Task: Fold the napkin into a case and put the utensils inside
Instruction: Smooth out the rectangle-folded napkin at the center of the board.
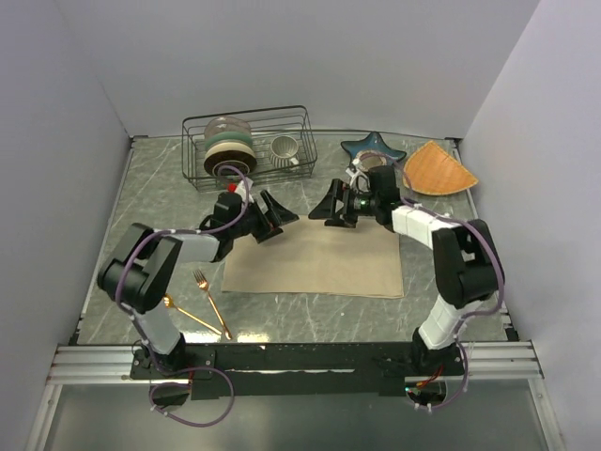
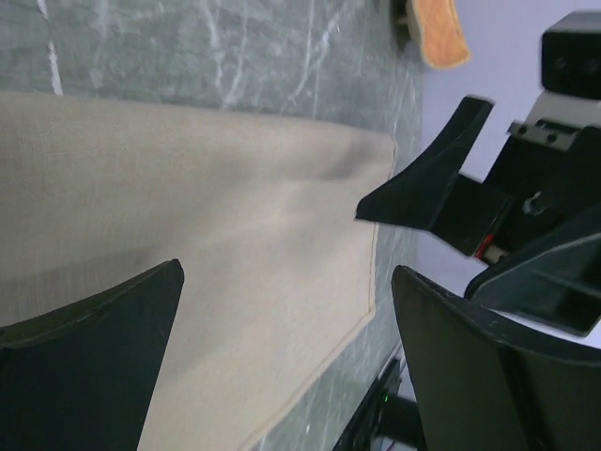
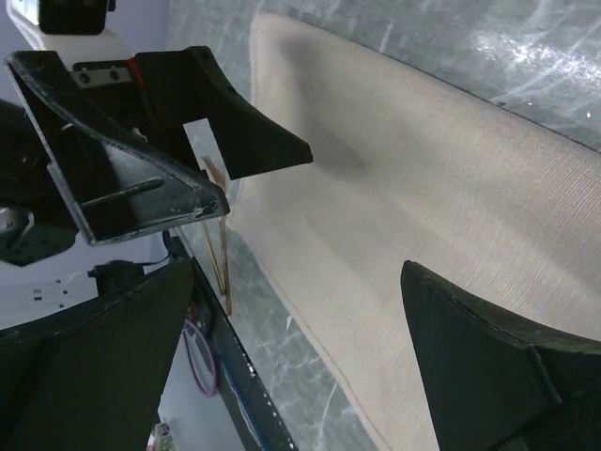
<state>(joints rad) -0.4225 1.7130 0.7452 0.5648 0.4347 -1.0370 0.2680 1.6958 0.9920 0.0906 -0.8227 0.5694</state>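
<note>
Our left gripper [image 1: 280, 224] and right gripper [image 1: 325, 214] hang wide open and empty over the far edge of the napkin [image 1: 315, 261], which lies flat mid-table. They're nearly nose to nose, so we might clash or bunch the cloth.

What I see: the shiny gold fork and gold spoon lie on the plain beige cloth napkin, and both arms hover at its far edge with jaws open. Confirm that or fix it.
Not right. The shiny gold fork and gold spoon are not on the plain beige cloth napkin. They lie on the grey marble table to its left, as the top external view shows. The rest stands.
</note>
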